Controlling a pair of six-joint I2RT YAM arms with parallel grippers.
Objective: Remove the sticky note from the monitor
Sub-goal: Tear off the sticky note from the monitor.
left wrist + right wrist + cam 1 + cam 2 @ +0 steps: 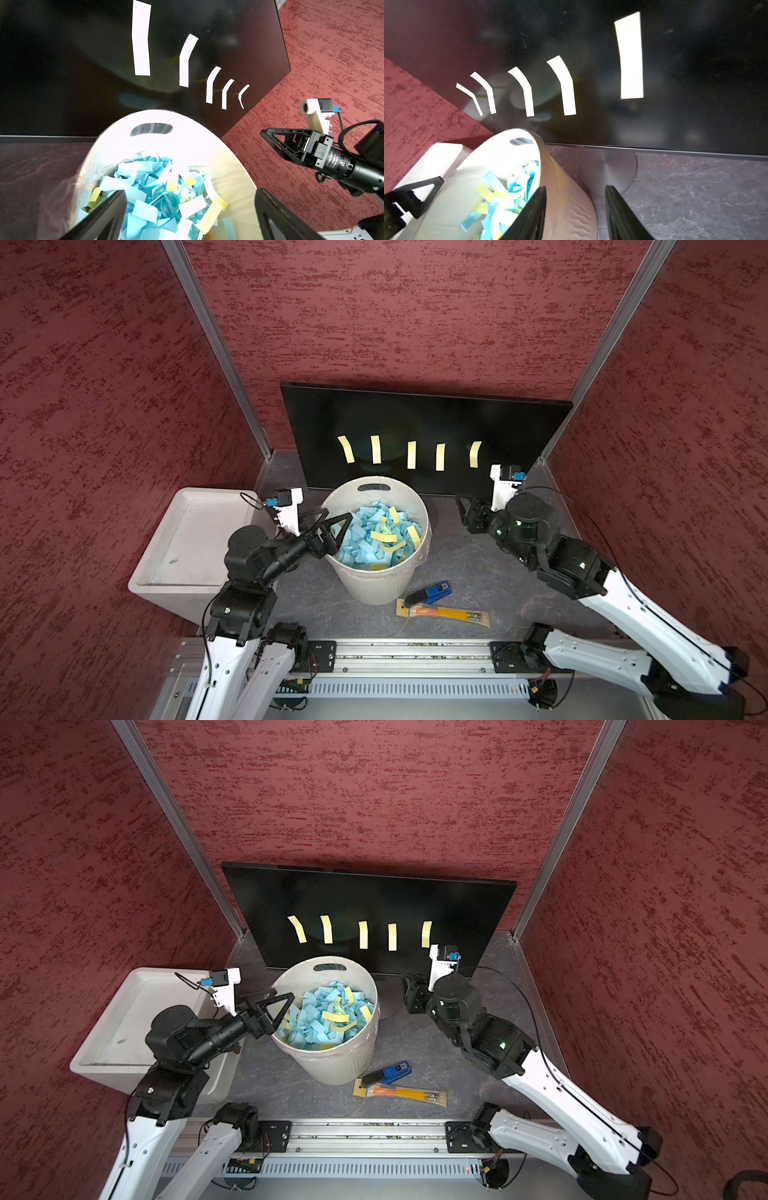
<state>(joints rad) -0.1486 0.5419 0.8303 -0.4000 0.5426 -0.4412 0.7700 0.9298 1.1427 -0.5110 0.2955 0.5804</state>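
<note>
Both top views: monitor (415, 414) upright at table rear, behind white bin (405, 489); five yellow sticky notes (411, 455) in a row on lower screen. Left wrist: left gripper (191, 191) spread wide over the bin, empty. Right wrist: right gripper (576, 188) parted, empty, beside the bin.

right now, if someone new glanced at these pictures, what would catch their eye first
A row of five yellow sticky notes on the black monitor at the back stands out first. Right in front of it, a white waste bin is heaped with blue and yellow paper strips. The left gripper hangs open over the bin's rim, and the right gripper is open, low near the monitor's right end.
</note>
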